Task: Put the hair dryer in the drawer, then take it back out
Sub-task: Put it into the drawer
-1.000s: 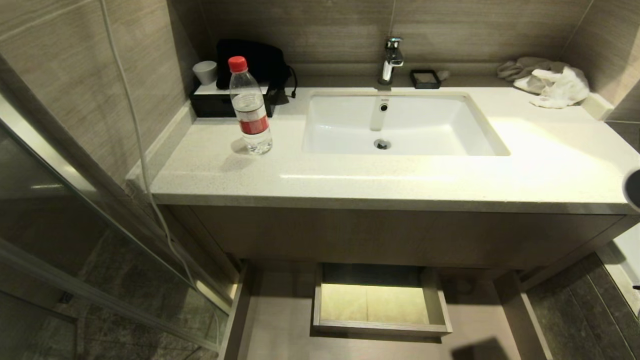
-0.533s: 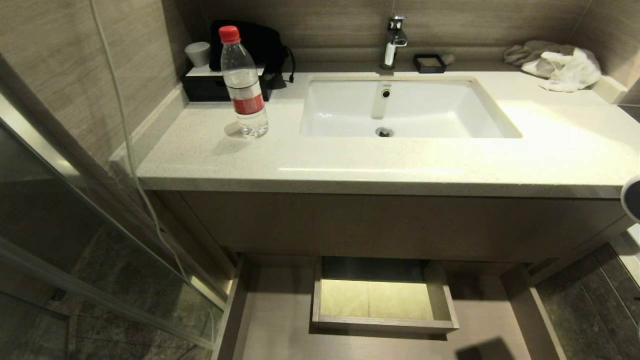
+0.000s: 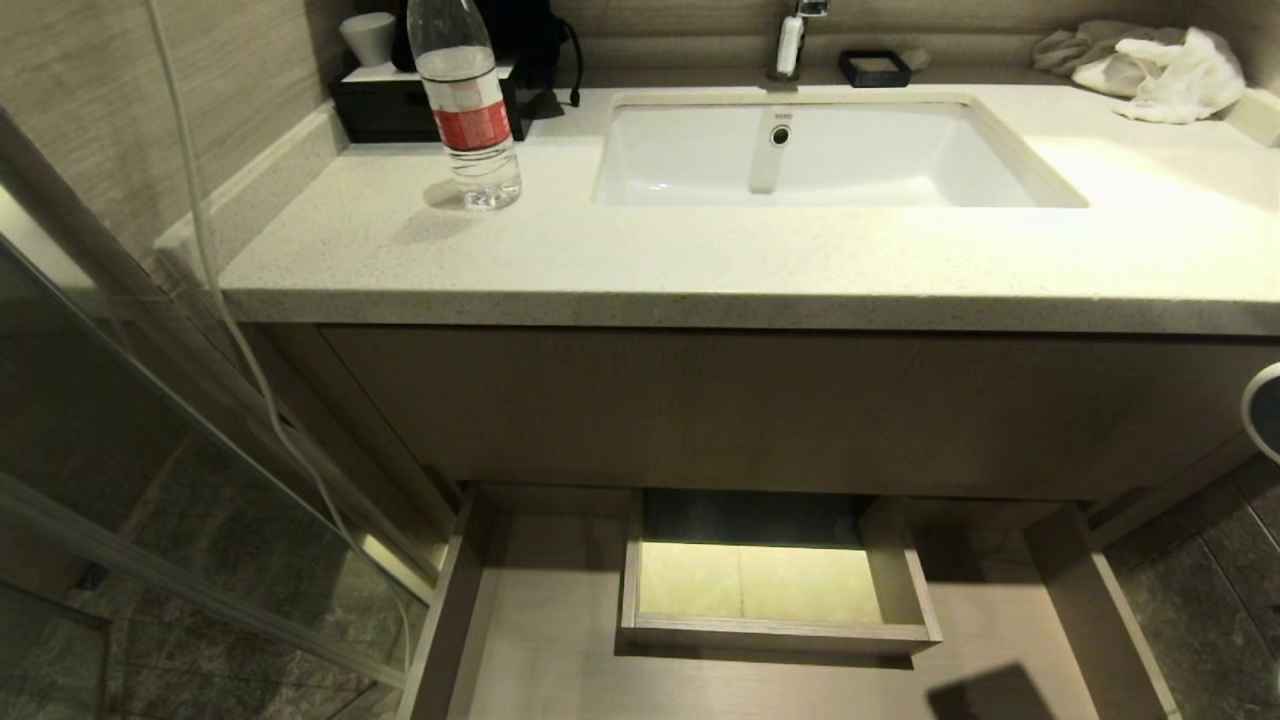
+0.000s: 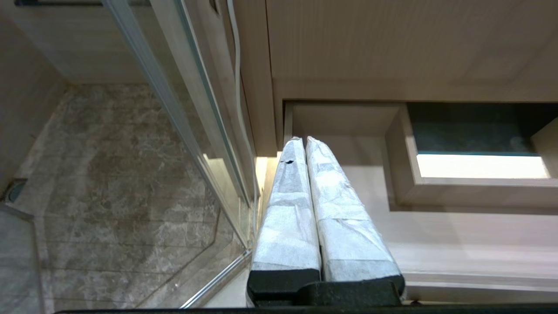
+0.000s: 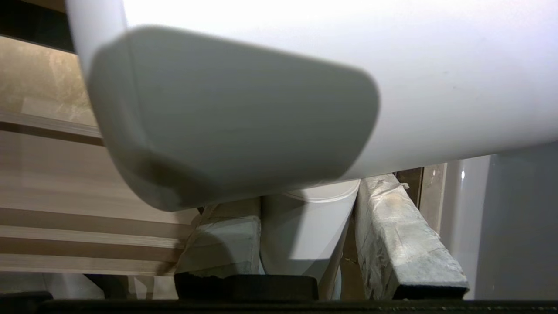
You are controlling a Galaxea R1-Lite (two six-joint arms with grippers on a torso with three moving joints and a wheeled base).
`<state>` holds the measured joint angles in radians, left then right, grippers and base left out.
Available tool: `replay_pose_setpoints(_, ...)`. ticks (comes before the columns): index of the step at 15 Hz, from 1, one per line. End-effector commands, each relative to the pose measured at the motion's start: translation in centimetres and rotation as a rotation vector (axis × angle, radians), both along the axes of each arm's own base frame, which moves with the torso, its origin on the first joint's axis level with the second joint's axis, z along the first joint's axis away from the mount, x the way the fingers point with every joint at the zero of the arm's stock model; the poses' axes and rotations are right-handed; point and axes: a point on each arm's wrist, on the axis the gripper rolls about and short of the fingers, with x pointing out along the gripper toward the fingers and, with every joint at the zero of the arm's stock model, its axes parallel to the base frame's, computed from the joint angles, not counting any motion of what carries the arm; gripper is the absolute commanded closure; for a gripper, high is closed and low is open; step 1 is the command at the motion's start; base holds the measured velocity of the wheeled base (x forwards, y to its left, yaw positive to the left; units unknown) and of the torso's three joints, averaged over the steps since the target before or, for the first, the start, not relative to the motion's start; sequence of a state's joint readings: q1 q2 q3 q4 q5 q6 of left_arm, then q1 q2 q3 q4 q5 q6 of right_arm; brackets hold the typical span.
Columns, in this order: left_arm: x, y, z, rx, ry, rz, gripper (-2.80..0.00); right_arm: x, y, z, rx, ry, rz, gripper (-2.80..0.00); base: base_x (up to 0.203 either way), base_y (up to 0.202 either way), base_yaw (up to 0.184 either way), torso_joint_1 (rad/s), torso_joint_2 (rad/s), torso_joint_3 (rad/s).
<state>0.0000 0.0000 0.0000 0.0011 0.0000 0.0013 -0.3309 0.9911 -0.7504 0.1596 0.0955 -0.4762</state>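
Observation:
In the right wrist view the white hair dryer [image 5: 392, 78] fills the picture, and its slim handle stands between the taped fingers of my right gripper [image 5: 305, 192], which is shut on it. The head view shows only the dryer's dark round end [image 3: 1266, 412], at the right edge beside the vanity front. Below the vanity the wide beige drawer [image 3: 545, 640] is pulled open, with a boxed cut-out [image 3: 770, 632] in its middle. My left gripper [image 4: 301, 140] is shut and empty, hanging over the drawer's [image 4: 436, 244] left corner.
On the pale countertop [image 3: 700, 260] stand a water bottle [image 3: 465, 110] and a black box [image 3: 390, 95], with crumpled cloths [image 3: 1160, 60] at the far right. The sink [image 3: 830, 150] lies in the middle. A glass partition [image 3: 150, 480] and a white cable [image 3: 220, 300] border the left.
The whole head view has shifted as the camera sank: the countertop has slid up the picture and more of the open drawer shows. The dryer's end stays at the right edge.

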Motion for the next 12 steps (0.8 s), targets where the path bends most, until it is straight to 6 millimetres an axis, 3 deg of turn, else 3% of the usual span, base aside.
replay_pose_setpoints(1, 0.00, 0.00, 0.00, 0.000, 0.000, 0.000, 0.00, -0.29, 0.11, 0.01, -0.004, -0.007, 0.003, 0.00, 0.000, 0.000, 0.000, -0.159, 0.51, 0.339)
replay_pose_setpoints(12, 0.00, 0.00, 0.00, 0.000, 0.000, 0.000, 0.00, -0.75, 0.25, 0.01, -0.010, -0.018, 0.002, 0.00, 0.000, 0.000, 0.000, -0.106, 0.47, 0.367)
